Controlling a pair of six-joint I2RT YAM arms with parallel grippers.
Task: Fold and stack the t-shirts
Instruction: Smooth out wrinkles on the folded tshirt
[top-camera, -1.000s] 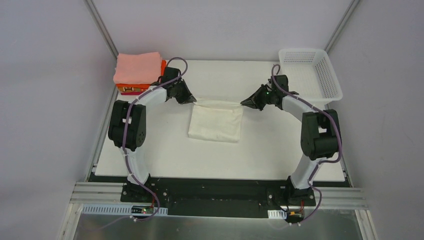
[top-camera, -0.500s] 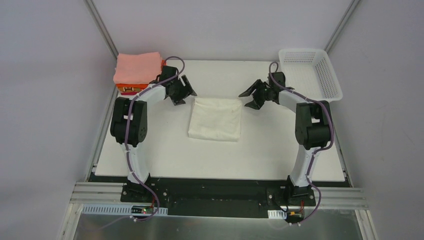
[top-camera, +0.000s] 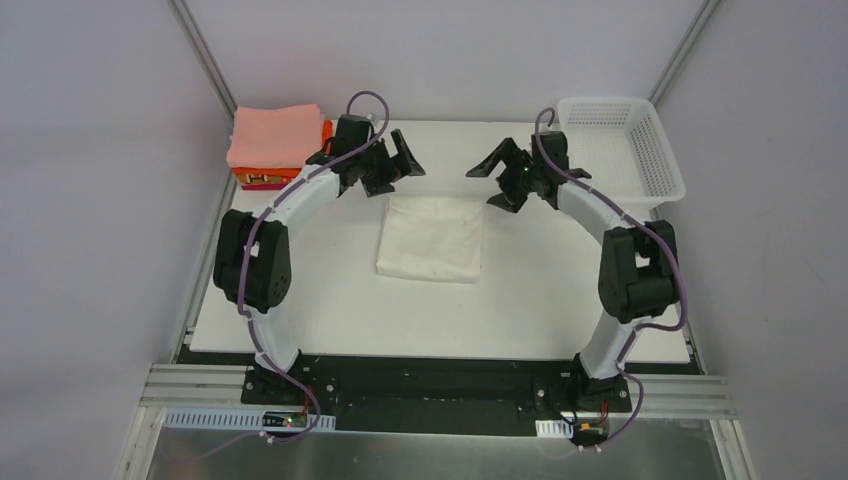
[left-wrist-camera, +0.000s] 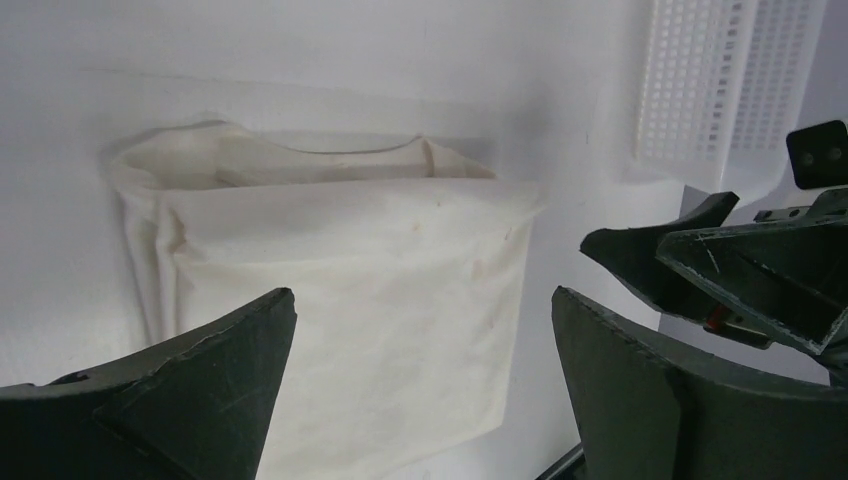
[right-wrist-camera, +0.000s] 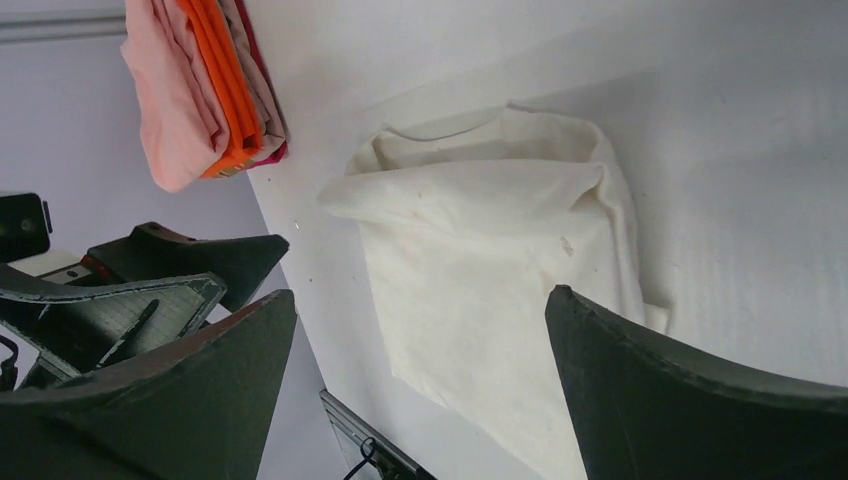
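White tabletop (top-camera: 300, 300) fills a grey-walled booth, with both arm bases bolted at its near edge. At the far-left corner sits a stack of folded t-shirts (top-camera: 272, 145), with salmon-pink on top and bright orange beneath. The right wrist view shows a sliver of magenta at its edge.

The left arm rises from its base, bends at the elbow and reaches forward and inward. The left gripper (top-camera: 398, 165) hangs just beyond the far-left corner of the cream-white t-shirt (top-camera: 432, 238), its fingers spread wide and holding nothing.

The cream-white t-shirt lies flat near the table's middle, folded into a tidy rectangle. In the wrist views its far edge shows several layers and a curved opening, and the cloth is lightly creased.

The right arm mirrors the left, arching inward. The right gripper (top-camera: 492, 178) hovers just off the shirt's far-right corner, its fingers likewise wide apart and empty. To its right, a white lattice basket (top-camera: 665, 172) stands at the far-right corner.
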